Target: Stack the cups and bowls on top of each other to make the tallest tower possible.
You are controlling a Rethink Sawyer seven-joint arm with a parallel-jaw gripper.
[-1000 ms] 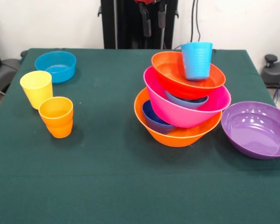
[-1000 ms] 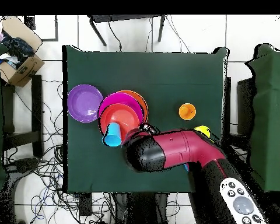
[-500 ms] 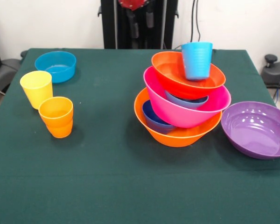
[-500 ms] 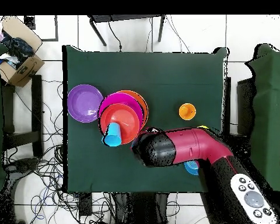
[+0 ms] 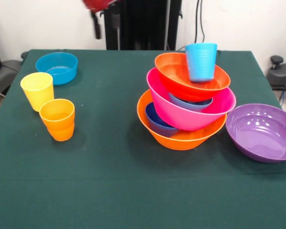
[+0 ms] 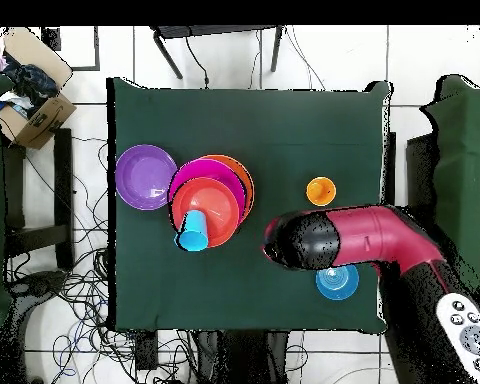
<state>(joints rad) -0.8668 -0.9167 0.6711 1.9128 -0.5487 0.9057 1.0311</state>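
Claw (image 5: 96,29) state unreadable at 12 o'clock, while the tower (image 5: 186,102) carries six pieces, leaving yellow cup (image 5: 37,90), orange cup (image 5: 57,119), teal bowl (image 5: 57,67) and purple bowl (image 5: 262,132) unstacked.

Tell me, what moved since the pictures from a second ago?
Only the arm moved. In the front view its pincer slid left along the top edge, away from the tower; from overhead, it swung toward the small teal bowl. It grabbed and dropped nothing. The tower, the light blue cup on top, and the other cups and bowls stayed put.
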